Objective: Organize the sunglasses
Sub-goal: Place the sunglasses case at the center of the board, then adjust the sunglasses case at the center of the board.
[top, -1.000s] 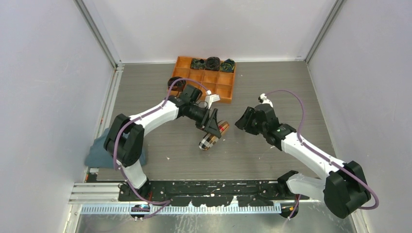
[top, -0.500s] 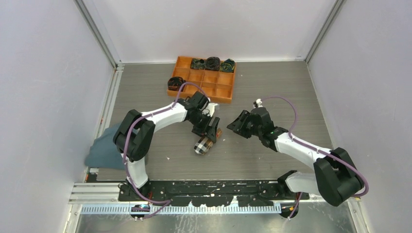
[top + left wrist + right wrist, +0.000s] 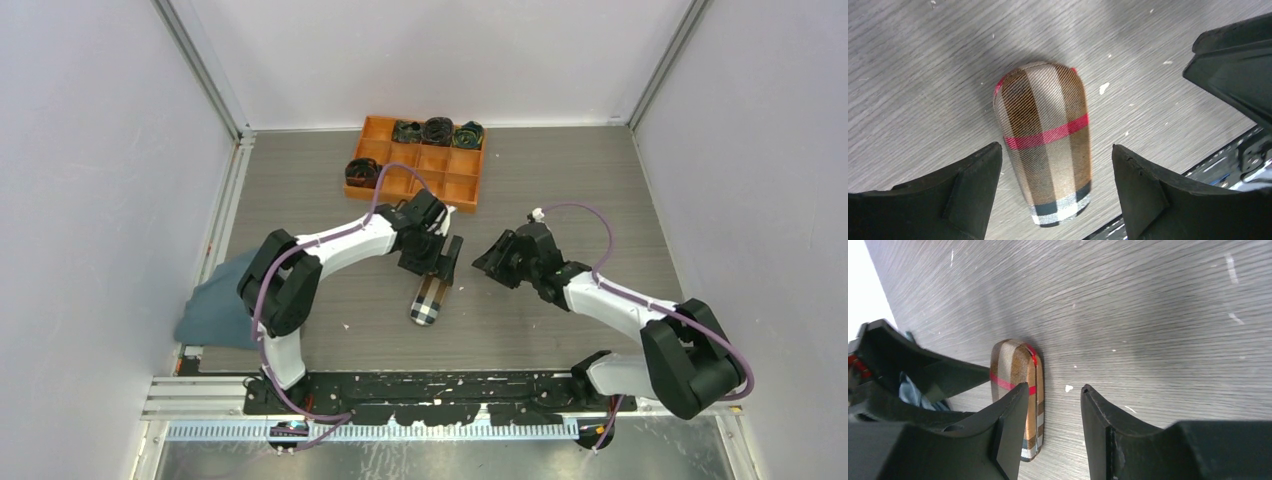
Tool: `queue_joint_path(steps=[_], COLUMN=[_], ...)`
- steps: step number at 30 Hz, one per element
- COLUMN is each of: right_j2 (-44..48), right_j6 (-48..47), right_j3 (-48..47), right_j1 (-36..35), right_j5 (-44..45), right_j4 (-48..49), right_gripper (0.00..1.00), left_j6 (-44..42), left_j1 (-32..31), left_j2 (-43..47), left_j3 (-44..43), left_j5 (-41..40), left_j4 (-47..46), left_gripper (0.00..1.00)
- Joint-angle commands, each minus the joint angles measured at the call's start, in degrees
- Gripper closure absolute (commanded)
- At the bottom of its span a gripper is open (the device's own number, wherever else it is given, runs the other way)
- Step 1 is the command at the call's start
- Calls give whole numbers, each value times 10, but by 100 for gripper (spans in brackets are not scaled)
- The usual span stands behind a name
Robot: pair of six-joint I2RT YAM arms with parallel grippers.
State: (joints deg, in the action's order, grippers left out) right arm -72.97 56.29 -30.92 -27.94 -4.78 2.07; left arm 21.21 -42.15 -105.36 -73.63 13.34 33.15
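Left fingers (image 3: 968, 195) hang released astride the closed, oblong tan-and-black plaid case (image 3: 1045, 140), touching neither side; right fingers (image 3: 1103, 440) stand apart, empty, near it. The red sunglasses are unseen, presumably inside: a red sliver shows at the seam. Lift straight up, sparing the rounded woven shell on the grey grained surface (image 3: 923, 75). Beyond: a rigid orange compartmented tray (image 3: 462, 188).

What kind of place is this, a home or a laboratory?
Probably a robot test cell: plain white walls enclose a grey table, and two arms are bolted to a metal rail.
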Motion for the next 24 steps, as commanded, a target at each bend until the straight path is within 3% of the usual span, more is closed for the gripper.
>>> queue_joint_path(steps=[1,7,12,24], right_j2=[39,80,88,86], right_j6=[-6,-26,-30,-28], right_j3=[5,14,17,19], right_j1=[24,71,87,91], right_j5=[38,34,22,5], right_j4=[-33,-74,-80,-71], right_gripper=[50,49,48,48], left_j6=[87,177,197,214], left_j1=[-14,-45,-73,-92], left_j2=[-2,-34,-80,-132], left_j3=[-40,-92,-163,-194], left_j5=[-66,-180,-255,-319], left_j4=[-10,35,103,149], left_gripper=[19,18,17,19])
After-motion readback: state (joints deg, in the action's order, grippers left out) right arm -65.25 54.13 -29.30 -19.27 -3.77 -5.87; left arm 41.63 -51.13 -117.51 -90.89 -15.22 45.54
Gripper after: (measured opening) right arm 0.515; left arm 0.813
